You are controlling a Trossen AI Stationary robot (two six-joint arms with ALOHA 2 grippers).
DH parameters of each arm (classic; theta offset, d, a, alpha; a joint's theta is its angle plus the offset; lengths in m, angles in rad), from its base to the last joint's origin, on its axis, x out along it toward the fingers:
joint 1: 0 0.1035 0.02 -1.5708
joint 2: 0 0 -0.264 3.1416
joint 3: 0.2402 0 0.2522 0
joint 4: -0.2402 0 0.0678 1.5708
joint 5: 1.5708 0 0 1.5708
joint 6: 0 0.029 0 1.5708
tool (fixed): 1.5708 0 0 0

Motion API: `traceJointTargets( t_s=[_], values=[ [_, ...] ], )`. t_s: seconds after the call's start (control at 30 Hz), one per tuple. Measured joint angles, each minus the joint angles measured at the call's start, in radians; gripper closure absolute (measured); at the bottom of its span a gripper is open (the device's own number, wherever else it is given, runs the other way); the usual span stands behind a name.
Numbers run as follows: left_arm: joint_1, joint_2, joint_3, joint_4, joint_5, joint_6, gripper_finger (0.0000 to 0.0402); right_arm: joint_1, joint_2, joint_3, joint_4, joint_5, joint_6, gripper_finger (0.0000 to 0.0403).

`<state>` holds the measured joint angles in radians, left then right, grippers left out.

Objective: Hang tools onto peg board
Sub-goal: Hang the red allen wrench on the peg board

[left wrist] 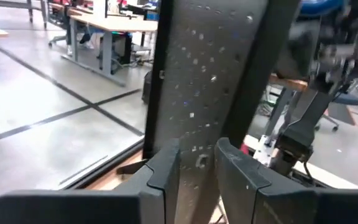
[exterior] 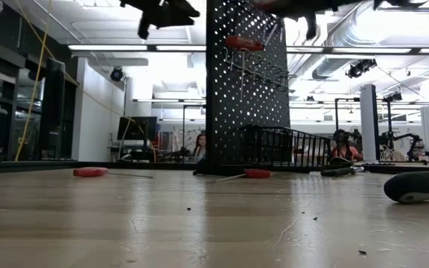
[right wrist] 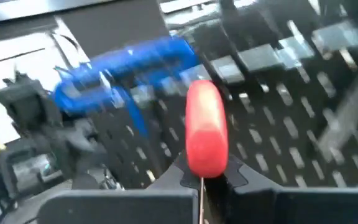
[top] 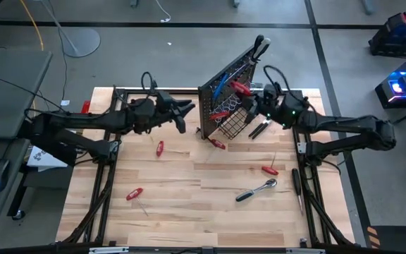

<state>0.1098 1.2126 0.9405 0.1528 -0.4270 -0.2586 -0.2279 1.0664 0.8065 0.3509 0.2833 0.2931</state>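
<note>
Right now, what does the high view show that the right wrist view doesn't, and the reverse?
Only the high view shows the chrome ratchet and loose red-handled screwdrivers on the table, plus the left tool beside the peg board. Only the right wrist view shows the right tool shut on a red-handled screwdriver's shaft. Both show the blue T-handle key hanging on the board.

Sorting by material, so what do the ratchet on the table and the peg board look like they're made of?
The ratchet looks like polished metal, bright and silvery against the wood. The peg board looks like matte black perforated sheet, probably painted metal, though plastic can't be ruled out.
</note>
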Motion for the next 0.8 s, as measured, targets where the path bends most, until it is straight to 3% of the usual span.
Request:
traceJointTargets(
  t_s=[0.13,0.3,0.57,0.8],
  values=[
    [0.021,-0.057,0.000,-0.097,-0.004,0.002,0.0316,0.049,-0.011,-0.098,0.150,0.127,0.043,0.0403],
    [0.046,-0.088,0.000,-0.159,-0.005,0.023,0.0316,0.078,0.029,-0.120,0.270,0.313,0.039,0.0403],
    [0.067,-0.074,-0.001,-0.185,-0.003,0.027,0.0316,0.119,0.131,-0.115,0.330,0.361,0.089,0.0403],
    [0.067,-0.074,-0.008,-0.198,-0.003,0.026,0.0316,0.132,0.136,-0.114,0.319,0.377,0.099,0.0403]
  ],
)
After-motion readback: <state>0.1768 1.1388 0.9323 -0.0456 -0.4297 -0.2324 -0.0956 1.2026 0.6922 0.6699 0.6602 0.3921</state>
